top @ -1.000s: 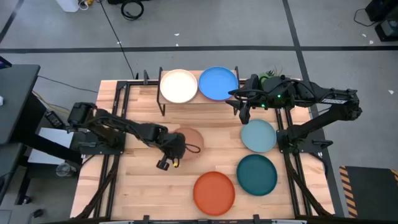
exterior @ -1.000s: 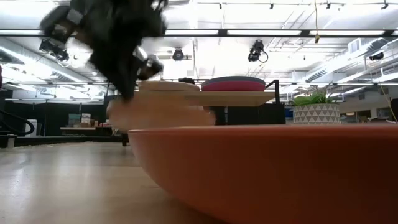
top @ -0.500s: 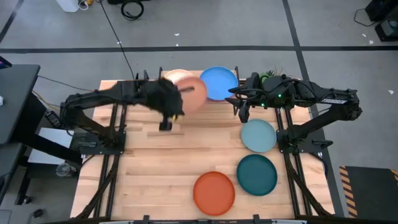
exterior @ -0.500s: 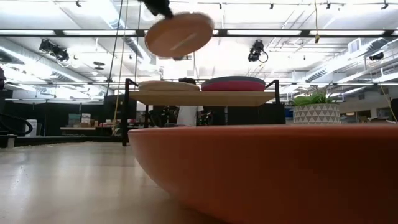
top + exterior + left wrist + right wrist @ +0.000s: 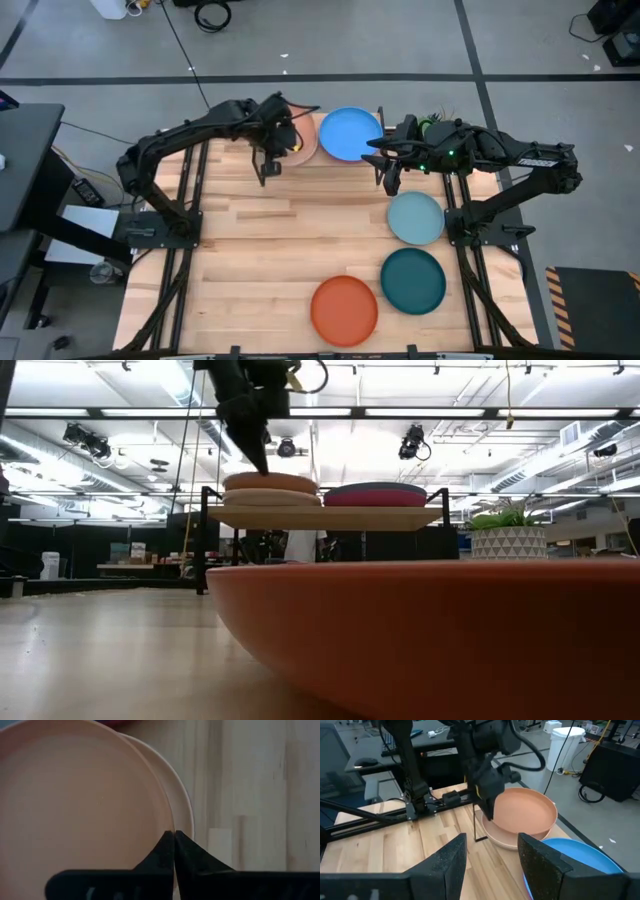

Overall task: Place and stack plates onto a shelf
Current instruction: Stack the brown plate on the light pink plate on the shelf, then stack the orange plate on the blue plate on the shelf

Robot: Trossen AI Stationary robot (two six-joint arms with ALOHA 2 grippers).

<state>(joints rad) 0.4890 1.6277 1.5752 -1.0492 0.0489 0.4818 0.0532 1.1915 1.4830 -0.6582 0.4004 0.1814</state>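
Gripping the rim of the tan-peach plate [image 5: 304,137] with its fingers pinched together, the left gripper [image 5: 270,152] hangs over the far left part of the table [image 5: 250,260], at the shelf [image 5: 325,517]. That plate lies on top of the cream plate [image 5: 182,810], whose pale edge shows just past it in the left wrist view; together they make the left-hand stack on the shelf's wooden top. Beside them on the same top sits the bright blue plate [image 5: 350,133], with the magenta plate [image 5: 375,497] under it in the low view. Near the shelf's right end the right gripper [image 5: 392,172] hovers with its fingers spread and nothing between them. Along the right edge of the table lie the pale blue plate [image 5: 415,217] and, nearer the front, the dark teal plate [image 5: 412,280]. Close to the front edge is the orange plate [image 5: 344,309], just beside the teal one.
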